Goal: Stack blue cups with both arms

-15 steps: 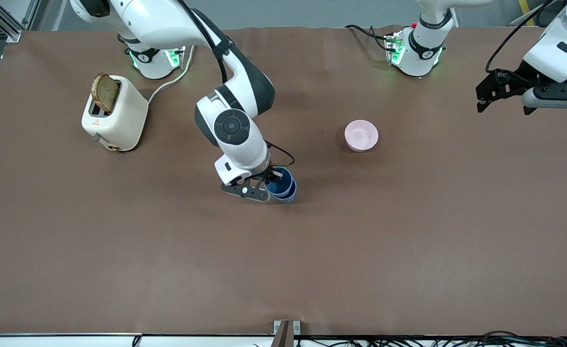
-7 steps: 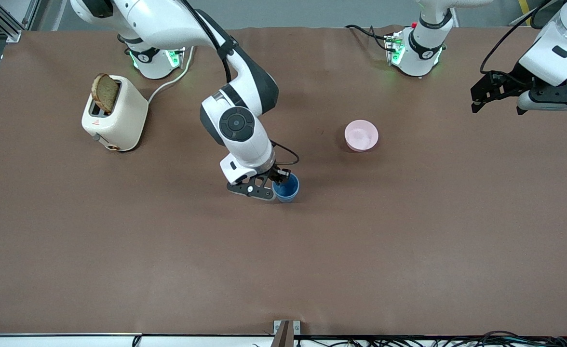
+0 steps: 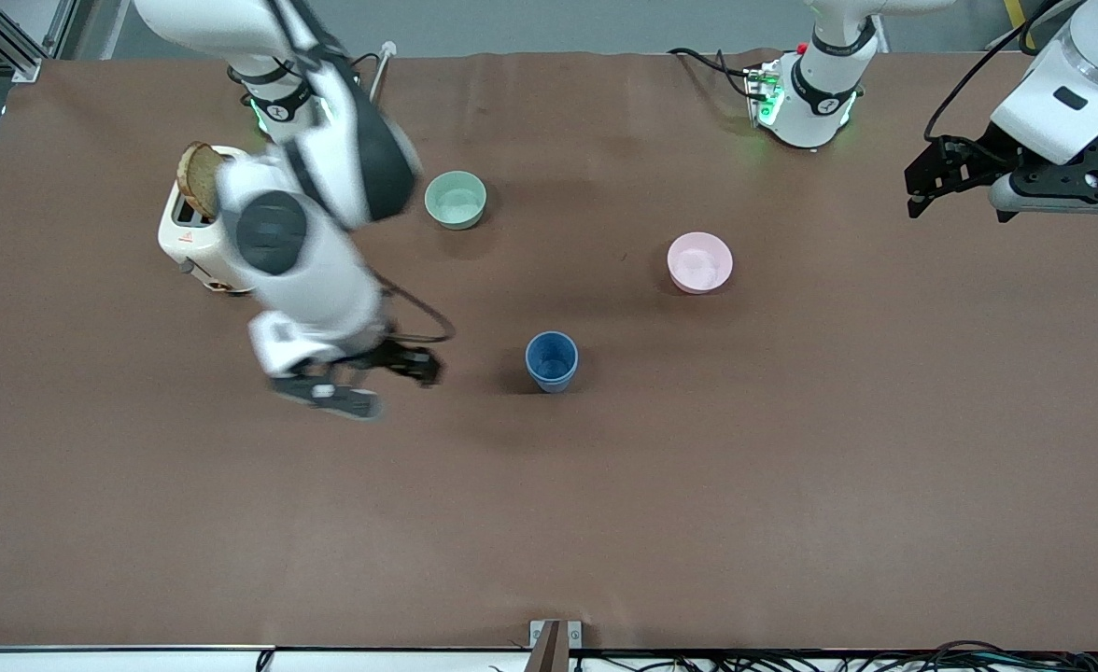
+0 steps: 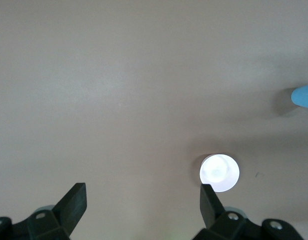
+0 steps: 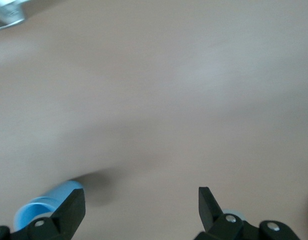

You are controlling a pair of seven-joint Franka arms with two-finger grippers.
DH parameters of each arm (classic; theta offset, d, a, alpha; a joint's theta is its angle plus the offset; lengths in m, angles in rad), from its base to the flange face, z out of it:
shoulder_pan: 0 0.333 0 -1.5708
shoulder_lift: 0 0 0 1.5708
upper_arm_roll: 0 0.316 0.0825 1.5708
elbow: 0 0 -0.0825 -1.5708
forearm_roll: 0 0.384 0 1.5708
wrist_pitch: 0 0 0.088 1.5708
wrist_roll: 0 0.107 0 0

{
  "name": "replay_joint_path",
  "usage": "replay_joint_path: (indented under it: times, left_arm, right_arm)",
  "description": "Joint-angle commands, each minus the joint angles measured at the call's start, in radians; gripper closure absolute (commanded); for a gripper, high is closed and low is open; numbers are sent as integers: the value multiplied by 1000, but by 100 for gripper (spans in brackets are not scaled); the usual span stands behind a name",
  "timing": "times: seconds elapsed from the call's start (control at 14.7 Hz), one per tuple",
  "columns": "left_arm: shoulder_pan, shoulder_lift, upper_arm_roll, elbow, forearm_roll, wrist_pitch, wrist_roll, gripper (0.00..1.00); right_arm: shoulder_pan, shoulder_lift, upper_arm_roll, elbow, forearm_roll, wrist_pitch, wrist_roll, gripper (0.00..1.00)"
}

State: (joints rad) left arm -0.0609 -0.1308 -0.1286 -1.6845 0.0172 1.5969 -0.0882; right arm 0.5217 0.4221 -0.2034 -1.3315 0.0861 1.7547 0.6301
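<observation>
Two nested blue cups (image 3: 551, 360) — tapered plastic

The right pincer (image 3: 398, 366) and its arm are motion-blurred.

Front camera high, facing robots; wrist cameras look down; all share blue cups (image 3: 551, 360).

Even, soft overhead light on the table (image 3: 792, 485), no glare. Right arm (image 3: 306, 252) smeared with motion blur; the cups (image 3: 551, 360) sharp, soft shadow beside them. Wrist views pale and washed out; pink bowl (image 4: 219, 173) blown white.
</observation>
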Motion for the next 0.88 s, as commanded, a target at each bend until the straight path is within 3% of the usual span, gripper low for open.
replay_joint_path:
  times: [0.0, 0.41, 0.68, 0.82]
  left_arm:
    - [0, -3, -3, 9, 18, -15, 12, 0]
    - [-2, -1, -3, 12, 20, -15, 22, 0]
    - [-4, 20, -3, 46, 18, -15, 21, 0]
    - [0, 29, -3, 63, 18, -15, 22, 0]
  right_arm:
    - [-144, -123, 10, -89, -9, -104, -104, 0]
    - [-359, -361, 9, -320, -57, -181, -284, 0]
    - [-546, -390, 9, -315, -63, -182, -602, 0]
    - [-589, -414, 9, -279, -62, -184, -702, 0]
